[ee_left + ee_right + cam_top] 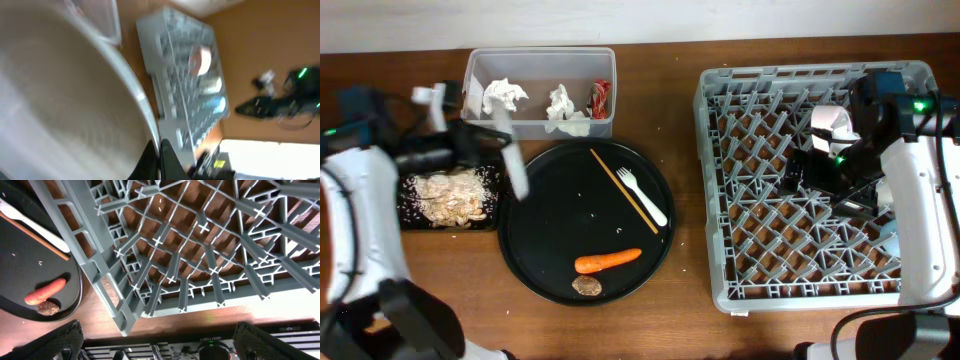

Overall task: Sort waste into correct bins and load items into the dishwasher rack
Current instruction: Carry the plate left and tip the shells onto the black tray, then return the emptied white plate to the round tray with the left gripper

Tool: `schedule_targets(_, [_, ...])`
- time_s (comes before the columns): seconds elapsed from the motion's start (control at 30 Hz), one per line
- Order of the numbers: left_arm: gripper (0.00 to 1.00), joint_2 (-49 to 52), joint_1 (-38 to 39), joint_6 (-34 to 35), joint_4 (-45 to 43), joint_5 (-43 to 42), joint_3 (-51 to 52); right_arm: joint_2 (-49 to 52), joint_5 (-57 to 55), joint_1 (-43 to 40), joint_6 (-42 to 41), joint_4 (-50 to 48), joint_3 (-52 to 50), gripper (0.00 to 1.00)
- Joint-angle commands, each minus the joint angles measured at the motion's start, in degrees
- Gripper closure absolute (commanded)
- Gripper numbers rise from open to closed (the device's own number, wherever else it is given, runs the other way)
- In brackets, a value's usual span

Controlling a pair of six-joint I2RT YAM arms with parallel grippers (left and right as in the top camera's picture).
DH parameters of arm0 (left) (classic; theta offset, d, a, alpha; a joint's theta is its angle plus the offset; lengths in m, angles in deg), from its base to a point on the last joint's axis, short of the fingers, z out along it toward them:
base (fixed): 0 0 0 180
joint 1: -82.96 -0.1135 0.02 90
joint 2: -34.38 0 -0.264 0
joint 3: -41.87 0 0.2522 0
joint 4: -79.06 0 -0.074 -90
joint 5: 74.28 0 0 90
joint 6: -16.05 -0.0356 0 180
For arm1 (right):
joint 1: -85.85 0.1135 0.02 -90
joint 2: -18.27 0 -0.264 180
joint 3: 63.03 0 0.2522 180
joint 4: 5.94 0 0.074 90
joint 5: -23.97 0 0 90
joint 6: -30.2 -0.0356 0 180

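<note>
My left gripper is shut on the rim of the grey-white plate, held tilted and blurred above the shallow black tray, which holds beige food scraps. The clear tub holds two white tissues and the red wrapper. The carrot, brown lump and pale fork lie on the round black tray. My right gripper is open and empty above the rack. A white cup sits in the rack.
The big round black tray also bears a thin wooden stick. In the left wrist view the rack holds the white cup and a light blue cup. My right arm covers the rack's right side in the overhead view.
</note>
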Motion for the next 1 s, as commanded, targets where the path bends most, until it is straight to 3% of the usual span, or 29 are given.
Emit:
schedule_targets(0.0, [1.00,-3.6,14.4,1.3,3.6,18.6,0.0,-0.6,-0.4,-0.3,-0.3,0.2,-0.3,0.00])
schedule_targets(0.1, [1.00,-3.3,28.7,9.1,0.7,34.4,3.8,-0.6,-0.4,-0.3,-0.3,0.2,-0.3,0.00])
schedule_targets(0.23, [1.00,-2.1,43.3,20.1,-9.7,47.3,12.7,-0.6,-0.4,-0.3,-0.2,0.3,-0.3,0.00])
schedule_targets(0.4, [0.93,-0.9,50.0,22.1,-19.1,49.4,18.7,-0.6,-0.3,-0.3,-0.2,0.3,-0.3,0.00])
schedule_targets(0.43, [0.84,-0.9,50.2,22.1,-19.7,50.4,18.7,-0.6,-0.3,-0.3,-0.2,0.3,-0.3,0.00])
schedule_targets(0.47, [0.71,-0.9,50.2,22.1,-20.2,50.8,18.7,-0.6,-0.3,-0.3,-0.2,0.4,-0.3,0.00])
schedule_targets(0.53, [0.56,-0.9,50.2,22.1,-19.3,50.8,17.7,-0.6,-0.4,-0.3,-0.2,0.4,-0.3,0.00])
schedule_targets(0.67, [0.55,-5.0,45.5,22.1,-11.5,55.1,11.8,-0.6,-0.1,-0.2,3.5,0.5,-0.3,0.02])
schedule_targets(0.8, [0.52,-11.3,33.0,22.1,-4.0,55.1,11.5,-0.6,5.0,0.2,12.6,0.7,-0.2,0.02])
schedule_targets(0.97, [0.41,-12.0,16.0,22.3,1.7,54.6,11.6,-0.2,6.2,17.1,10.2,-4.7,-0.2,0.02])
